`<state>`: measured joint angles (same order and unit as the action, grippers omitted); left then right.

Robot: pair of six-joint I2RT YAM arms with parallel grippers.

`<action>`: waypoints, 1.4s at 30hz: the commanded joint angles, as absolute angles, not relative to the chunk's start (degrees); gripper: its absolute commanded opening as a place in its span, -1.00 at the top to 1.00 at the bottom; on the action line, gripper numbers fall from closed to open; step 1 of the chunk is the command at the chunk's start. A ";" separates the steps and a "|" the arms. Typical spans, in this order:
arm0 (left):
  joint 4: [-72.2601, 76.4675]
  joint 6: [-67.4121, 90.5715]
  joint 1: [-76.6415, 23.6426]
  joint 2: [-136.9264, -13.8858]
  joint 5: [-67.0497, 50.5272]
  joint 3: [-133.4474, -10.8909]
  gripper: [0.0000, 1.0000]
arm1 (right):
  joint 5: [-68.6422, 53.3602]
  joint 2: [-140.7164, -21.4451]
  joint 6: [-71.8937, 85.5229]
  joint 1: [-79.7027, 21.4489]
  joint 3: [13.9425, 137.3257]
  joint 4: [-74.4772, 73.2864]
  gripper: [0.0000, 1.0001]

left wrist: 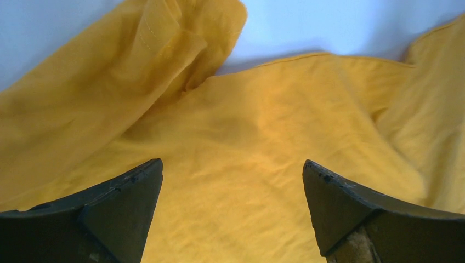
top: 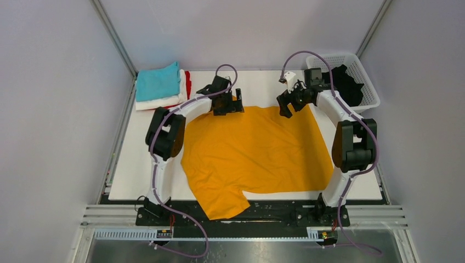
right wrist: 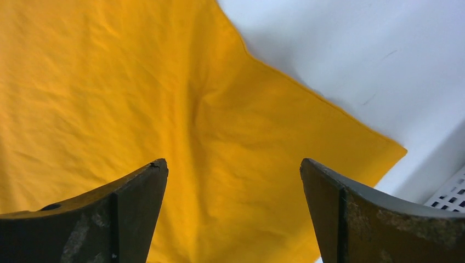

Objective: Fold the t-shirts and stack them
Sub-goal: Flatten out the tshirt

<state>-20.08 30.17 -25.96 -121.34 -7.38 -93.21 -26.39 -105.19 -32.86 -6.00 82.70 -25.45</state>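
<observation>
Mustard-orange t-shirt (top: 257, 153) lies spread mid-surface (top: 137, 175), part draped over the near edge, long axis left-to-right. L tool (top: 229, 107) hovers over its far-left corner (cloth bunched there), R tool (top: 286, 108) over the far-right corner. Both have jaws wide apart, holding nothing.

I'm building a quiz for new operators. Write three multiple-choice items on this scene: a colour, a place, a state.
1. Which colour tops the stack? A) red B) teal C) black
2. Where is the black shirt? A) in the basket B) on the stack C) on the floor
3. How are the left tool and right tool? A) both shut B) one shut C) both open
Answers: 1 B, the teal shirt lies over white and red. 2 A, it lies inside the basket. 3 C, both stand wide apart above the orange shirt.
</observation>
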 commanded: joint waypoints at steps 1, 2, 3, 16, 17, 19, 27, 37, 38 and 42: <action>-23.30 28.93 -25.09 -127.53 -6.93 -103.86 -0.98 | -23.82 -105.19 -43.93 -5.92 87.00 -30.57 -0.99; -24.46 29.54 -24.71 -129.57 -5.79 -106.83 -0.98 | -23.60 -105.10 -44.27 -5.89 87.08 -30.20 -0.99; -26.51 30.50 -23.99 -132.04 -4.61 -110.20 -0.98 | -23.44 -104.85 -44.68 -5.89 87.16 -30.08 -0.99; -24.52 38.02 -12.82 -145.22 2.33 -134.29 -0.98 | -18.72 -101.09 -48.10 -5.96 83.77 -28.26 -0.99; -23.88 37.45 -12.69 -144.95 2.25 -134.57 -0.98 | -18.79 -101.01 -48.28 -5.95 83.61 -28.22 -0.99; -23.22 36.44 -12.70 -143.62 1.22 -134.64 -0.98 | -18.99 -101.07 -48.48 -5.93 83.50 -28.25 -0.99; -23.55 31.24 -17.27 -125.63 -0.73 -113.95 -0.98 | -18.93 -104.07 -44.66 -7.21 85.92 -32.52 -0.99; -23.83 36.92 -24.09 -104.19 -0.89 -77.89 -0.98 | -14.91 -101.83 11.73 -7.87 78.28 -31.03 -0.99; -23.82 37.04 -24.37 -103.74 -1.41 -76.18 -0.98 | -16.04 -101.35 14.28 -7.89 75.82 -29.46 -0.99; -24.85 37.15 -25.05 -105.91 -1.33 -73.24 -0.98 | -16.01 -101.70 18.51 -8.30 68.79 -24.98 -0.99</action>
